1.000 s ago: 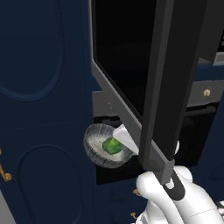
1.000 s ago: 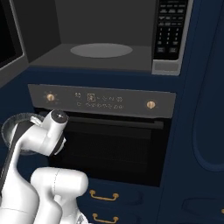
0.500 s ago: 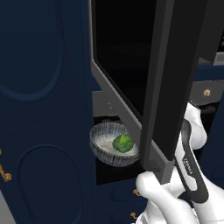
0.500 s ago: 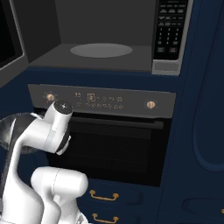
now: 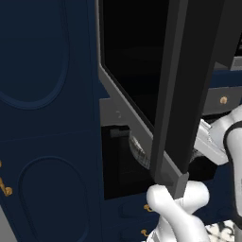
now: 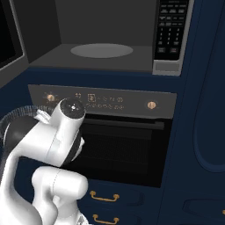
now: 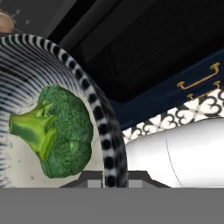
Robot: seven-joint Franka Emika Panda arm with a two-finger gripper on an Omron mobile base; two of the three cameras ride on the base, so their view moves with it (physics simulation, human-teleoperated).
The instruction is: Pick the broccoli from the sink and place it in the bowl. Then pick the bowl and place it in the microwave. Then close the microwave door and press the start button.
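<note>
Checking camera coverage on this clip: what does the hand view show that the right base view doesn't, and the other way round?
Hand view: the broccoli lying inside the bowl, with the gripper closed on the bowl's rim.
Right base view: the microwave standing open, its round turntable, the keypad and the oven's gold knobs.
Both: the bowl's ribbed edge, the dark oven door and the gold drawer handles.
</note>
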